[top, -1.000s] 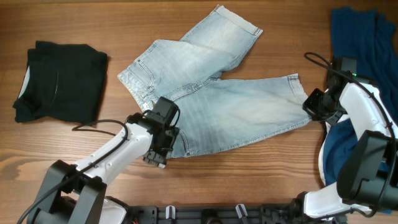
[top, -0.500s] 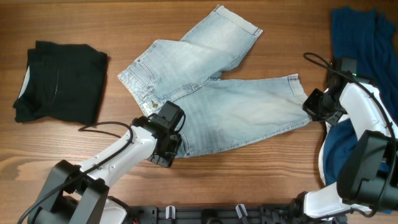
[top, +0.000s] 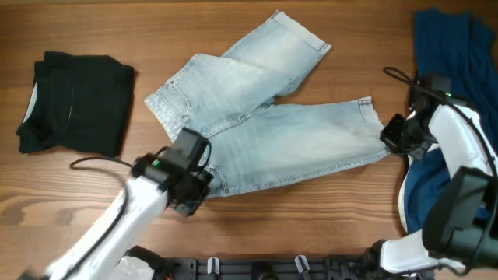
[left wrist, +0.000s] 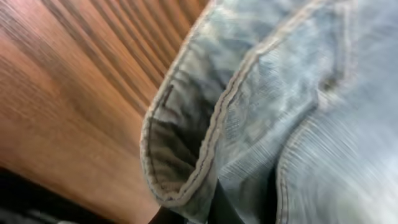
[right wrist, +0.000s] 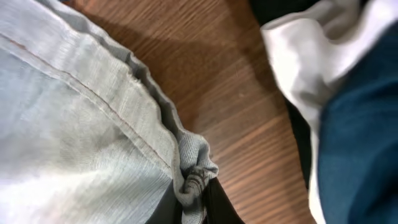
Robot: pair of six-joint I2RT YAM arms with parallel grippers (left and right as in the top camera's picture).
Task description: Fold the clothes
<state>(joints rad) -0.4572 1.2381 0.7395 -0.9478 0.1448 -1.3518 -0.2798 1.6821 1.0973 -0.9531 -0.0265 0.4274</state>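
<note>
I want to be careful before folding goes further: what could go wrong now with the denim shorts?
The right tool pinches only a small bunched hem corner of the denim shorts; it may slip out when pulled.
The left tool seems to hold just the waistband edge, so lifting could drag the shorts unevenly.
The blue garment lies close beside the right arm and might snag.

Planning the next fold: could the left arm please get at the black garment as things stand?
Likely not yet: the left gripper is shut on the denim shorts; only bare table separates it from the black garment.
</note>
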